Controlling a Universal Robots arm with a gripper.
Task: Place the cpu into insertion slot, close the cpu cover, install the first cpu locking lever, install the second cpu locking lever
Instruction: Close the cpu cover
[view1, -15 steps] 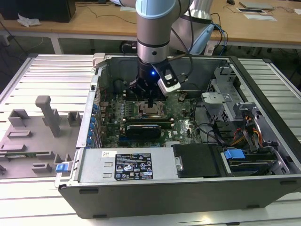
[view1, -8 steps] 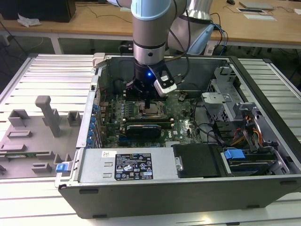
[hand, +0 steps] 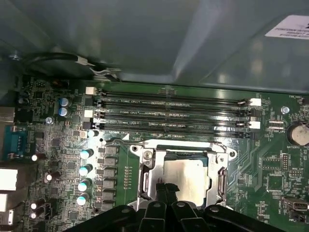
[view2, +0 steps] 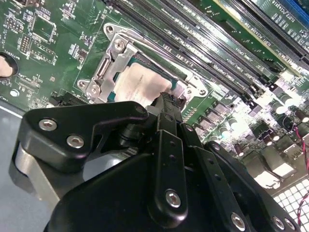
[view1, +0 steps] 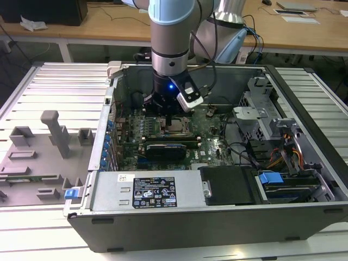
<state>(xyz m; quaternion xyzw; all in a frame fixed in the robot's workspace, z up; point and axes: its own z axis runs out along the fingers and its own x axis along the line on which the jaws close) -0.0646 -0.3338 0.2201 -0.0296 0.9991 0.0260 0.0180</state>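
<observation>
On a ribbed, pale metal tabletop (view1: 49, 87), with wooden desks (view1: 109, 24) behind it, a grey steel computer case (view1: 217, 223) lies open side up. Grey moulded fixture blocks (view1: 54, 133) sit beside it, toward the exterior view's left. The arm comes straight down into the case, over the green motherboard (view1: 212, 147).

The cpu (view2: 137, 84) sits flat in the insertion slot (hand: 186, 152), its brushed silver-beige top facing up and its edges lined up with the socket's dark rim. It is square, so it has no long axis of its own. One of its sides runs parallel to the long black memory slots (hand: 174, 113) just beside the socket. The cpu cover (hand: 145, 166), a thin frame of shiny stamped metal, lies flat around the chip, and its square window shows the pale top. Whether the locking levers are latched cannot be made out.

The gripper (view2: 166, 99) is matte black with visible screw heads. Its fingers are drawn together with nothing between them, and the tip sits right over the edge of the chip where it meets the frame. In the first wrist view the gripper (hand: 166, 189) is at that same edge, and a row of small teal-topped cylindrical capacitors (hand: 84, 169) stands on the board near the socket.
</observation>
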